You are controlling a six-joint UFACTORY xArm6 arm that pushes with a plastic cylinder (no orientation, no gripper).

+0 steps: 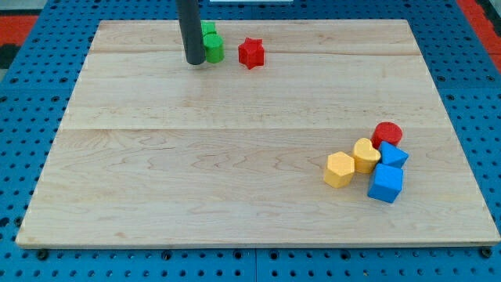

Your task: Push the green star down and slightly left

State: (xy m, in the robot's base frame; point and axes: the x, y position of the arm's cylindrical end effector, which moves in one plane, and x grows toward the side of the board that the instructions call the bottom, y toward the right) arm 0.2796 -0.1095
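My tip [195,62] rests on the wooden board [235,157] near the view's top, left of centre. Two green blocks sit just right of the rod, one [214,50] touching or nearly touching it and another [208,30] behind it, towards the view's top. The rod hides part of both, so I cannot tell which one is the star. A red star [251,52] lies a little further right of the green blocks, apart from them.
At the view's lower right is a tight cluster: a red cylinder [387,133], a yellow rounded block [365,154], a yellow hexagon [340,169], a small blue block [394,154] and a blue cube [385,183]. A blue perforated table [23,117] surrounds the board.
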